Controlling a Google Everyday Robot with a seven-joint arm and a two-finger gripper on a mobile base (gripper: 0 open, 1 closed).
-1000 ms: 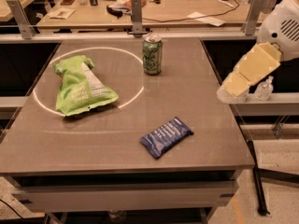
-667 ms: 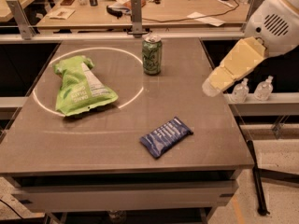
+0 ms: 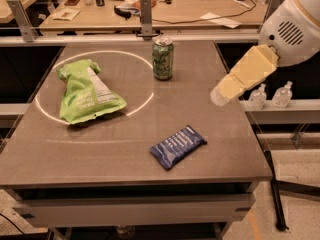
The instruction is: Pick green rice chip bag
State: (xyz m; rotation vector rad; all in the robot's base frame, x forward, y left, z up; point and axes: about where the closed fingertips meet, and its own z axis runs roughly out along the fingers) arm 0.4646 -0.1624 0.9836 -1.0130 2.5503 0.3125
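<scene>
The green rice chip bag (image 3: pixel 86 92) is a large crinkled lime-green bag with a white label panel. It lies flat on the left half of the grey table (image 3: pixel 125 154), inside a white circle marked on the top. My gripper (image 3: pixel 221 95) hangs in the air over the table's right edge, on a cream-coloured arm piece that comes down from the white arm at the upper right. It is well to the right of the bag, with nothing in it.
A green drink can (image 3: pixel 163 58) stands upright at the back centre of the table. A small dark-blue packet (image 3: pixel 177 146) lies near the front. Two small clear bottles (image 3: pixel 271 96) stand on a ledge to the right. A cluttered bench runs behind the table.
My arm and gripper have moved left and forward, from beyond the table's right side to over its right edge. The bag, can and packet have not moved.
</scene>
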